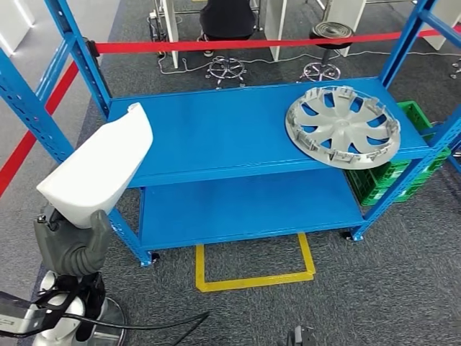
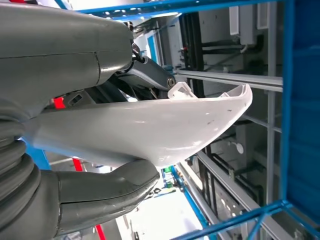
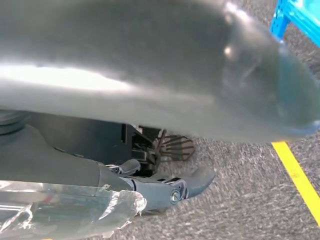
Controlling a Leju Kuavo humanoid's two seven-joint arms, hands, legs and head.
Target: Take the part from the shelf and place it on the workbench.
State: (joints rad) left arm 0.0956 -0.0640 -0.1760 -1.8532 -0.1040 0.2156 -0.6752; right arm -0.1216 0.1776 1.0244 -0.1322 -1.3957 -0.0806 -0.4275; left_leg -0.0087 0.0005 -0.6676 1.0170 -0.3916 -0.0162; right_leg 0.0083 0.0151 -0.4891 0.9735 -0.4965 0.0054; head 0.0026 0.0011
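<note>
A grey carpeted workshop floor point(image 1: 261, 317) carries a yellow taped rectangle point(image 1: 256, 268) in front of a blue steel shelf point(image 1: 228, 137), with red barrier tape point(image 1: 245, 44) strung behind and stools beyond.

The white part point(image 1: 101, 169), a curved moulded shell, is clear of the shelf's top deck at its near-left corner and is held by the left hand point(image 1: 73, 241). In the left wrist view the part point(image 2: 151, 127) lies clamped between the thick thumb point(image 2: 113, 192) on one face and the darker fingers on the other. Its long axis runs up and away from the hand, toward the far right, so the free tip hangs over the shelf's left edge while the gripped end sits nearest the robot. The left arm is bent and raised at the near left.

A silver wheel cover point(image 1: 342, 126) rests at the far right end of the top deck, with green crates on the floor by the shelf's right end.

The right hand point(image 3: 166, 190) hangs low above the carpet, its fingers apart and empty.

The workbench isn't visible, so carrying away probably comes next.
</note>
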